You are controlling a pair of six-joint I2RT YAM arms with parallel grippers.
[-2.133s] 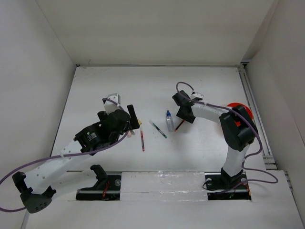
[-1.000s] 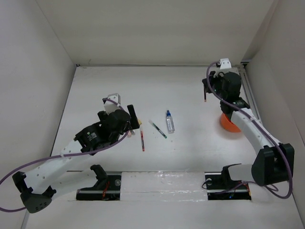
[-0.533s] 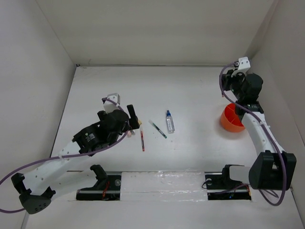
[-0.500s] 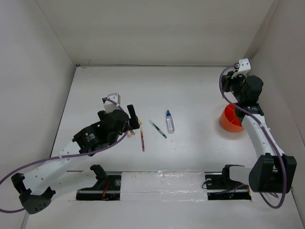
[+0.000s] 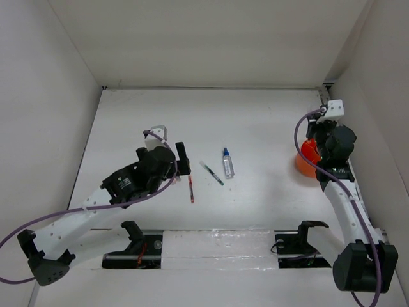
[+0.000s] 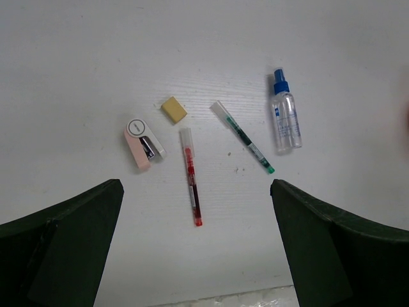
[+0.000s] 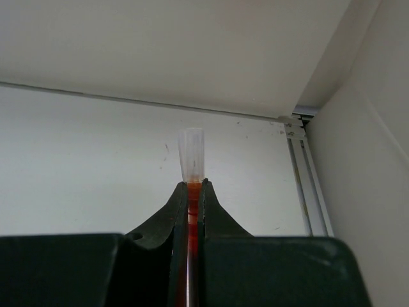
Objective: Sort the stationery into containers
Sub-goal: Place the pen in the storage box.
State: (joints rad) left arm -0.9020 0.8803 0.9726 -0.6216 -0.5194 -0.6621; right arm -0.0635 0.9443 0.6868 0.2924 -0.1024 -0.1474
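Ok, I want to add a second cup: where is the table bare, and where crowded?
Bare: the far strip of table along the back wall, and between bottle and orange cup. Crowded: the middle, where red pen, green pen, eraser and pink-white piece lie by the left tool.

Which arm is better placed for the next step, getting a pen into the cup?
Right. The right gripper has its jaws shut on the orange pen, close by the orange cup. The left gripper is open, empty, far from it.
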